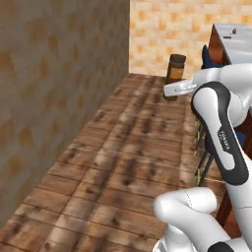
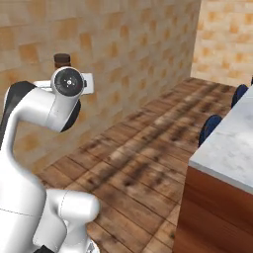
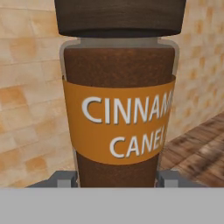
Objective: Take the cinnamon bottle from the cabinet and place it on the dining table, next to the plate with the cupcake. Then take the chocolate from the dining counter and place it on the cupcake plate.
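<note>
Tan brick walls (image 1: 59, 98) and a plank wood floor (image 1: 128, 162) take up most of the room, with the arm crossing open floor well clear of any cabinet. To the right runs the dining table (image 2: 227, 148), its veined marble top over a reddish wood base, with dark blue chairs (image 2: 210, 128) tucked against its near side; at its far end in the left base view sits a tiny red-topped speck that may be the cupcake (image 1: 234, 30), too small to be sure of. Above the white forearm, the gripper (image 3: 118, 178) has its two fingers closed part-way on the lower body of the cinnamon bottle (image 3: 118, 109), one at each side, below the orange label. It is upright, dark cap on top, carried in the air, and it stands above the wrist in both base views. Judged from this, the carry to the table is the step in hand. Doing it well means keeping the bottle vertical with the grip unchanged, holding it higher than the slab edge and the chair backs on approach, then lowering it flat onto bare marble just beside the plate, not on it, before the fingers part.
</note>
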Robot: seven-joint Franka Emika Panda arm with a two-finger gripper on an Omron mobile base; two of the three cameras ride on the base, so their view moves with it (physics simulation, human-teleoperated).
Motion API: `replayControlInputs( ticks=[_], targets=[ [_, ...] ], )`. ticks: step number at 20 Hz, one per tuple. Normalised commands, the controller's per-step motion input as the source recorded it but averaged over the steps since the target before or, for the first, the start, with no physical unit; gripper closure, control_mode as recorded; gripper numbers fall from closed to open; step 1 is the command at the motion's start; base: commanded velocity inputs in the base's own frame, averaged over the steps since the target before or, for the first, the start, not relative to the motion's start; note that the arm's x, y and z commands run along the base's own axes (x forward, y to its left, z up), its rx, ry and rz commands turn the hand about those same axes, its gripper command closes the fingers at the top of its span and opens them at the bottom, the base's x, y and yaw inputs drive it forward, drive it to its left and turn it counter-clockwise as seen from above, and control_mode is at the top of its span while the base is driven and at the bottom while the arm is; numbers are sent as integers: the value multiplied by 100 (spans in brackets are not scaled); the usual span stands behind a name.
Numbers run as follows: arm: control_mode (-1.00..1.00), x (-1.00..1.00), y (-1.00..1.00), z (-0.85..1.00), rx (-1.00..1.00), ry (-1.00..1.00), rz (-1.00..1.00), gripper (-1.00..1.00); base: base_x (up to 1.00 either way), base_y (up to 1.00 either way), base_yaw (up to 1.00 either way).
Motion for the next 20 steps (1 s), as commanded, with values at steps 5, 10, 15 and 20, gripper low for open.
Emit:
replayControlInputs(
  ticks=[5, 10, 15, 20],
  targets=[
    [100, 0, 0, 0, 0, 0, 0, 100, 77, 23, -36],
    [100, 0, 0, 0, 0, 0, 0, 100, 82, 31, -33],
    [100, 0, 0, 0, 0, 0, 0, 100, 81, 33, -32],
    [100, 0, 0, 0, 0, 0, 0, 100, 82, 33, -31]
  ],
)
